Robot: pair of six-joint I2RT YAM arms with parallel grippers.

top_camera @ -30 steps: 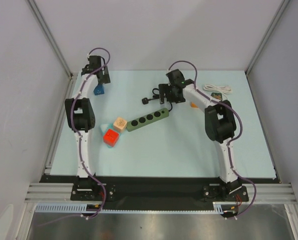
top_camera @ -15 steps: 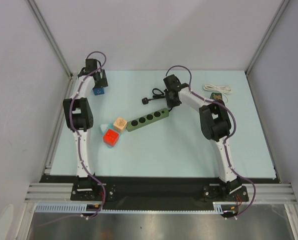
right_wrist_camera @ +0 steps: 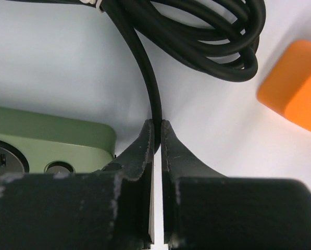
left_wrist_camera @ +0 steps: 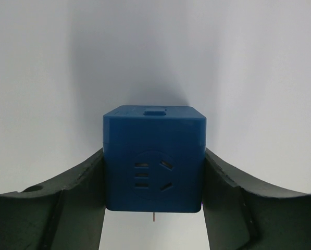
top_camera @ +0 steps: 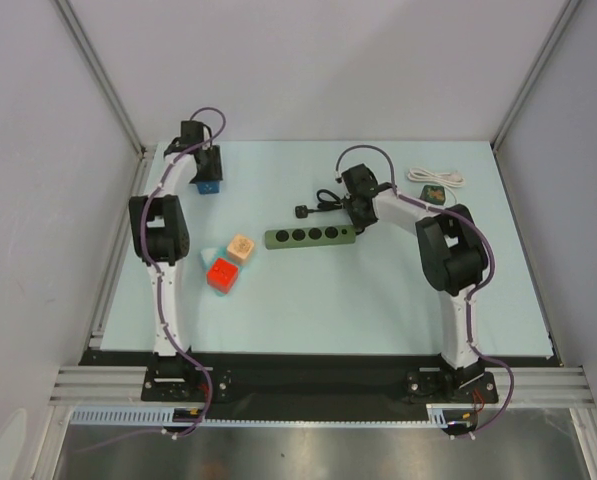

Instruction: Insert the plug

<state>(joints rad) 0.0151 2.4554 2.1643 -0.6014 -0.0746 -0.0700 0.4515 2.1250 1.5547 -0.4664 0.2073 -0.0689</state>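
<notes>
Moved: green power strip (top_camera: 310,237) has swung round and now lies level with the far edge of the table (top_camera: 378,300), where a second ago it sat slanted. The black plug (top_camera: 301,211) has shifted right with it.
Right claw: right gripper (right_wrist_camera: 156,125) has gone from wide open to pinched tight on the black cable (right_wrist_camera: 145,67), close to the strip's right end. The rest of the cable is coiled just beyond.
Left claw: left gripper (top_camera: 207,176) has narrowed until its fingers (left_wrist_camera: 82,182) press both side faces of the blue socket cube (left_wrist_camera: 154,156), near the far left corner. The socket face looks back at the wrist camera.
Plug: lies loose on the table just beyond the strip's left half, towards the far edge. Neither claw touches it, and its pins are too small to make out.
Meaning: both grips look freshly made, and the plug itself is not yet in hand. The pull on the cable has probably squared the strip. Insertion looks some way off, likely into the cube or the strip.
Bystanders: three toy blocks (top_camera: 223,265) sit off the strip's left end. An orange piece (right_wrist_camera: 296,83) lies beside the coil and a white cord (top_camera: 436,177) near the far right corner.
Surface: pale blue-green, matt and flat, with a metal rail along the near edge.
Room: plain grey-white panels on three sides, with aluminium posts at the far corners.
</notes>
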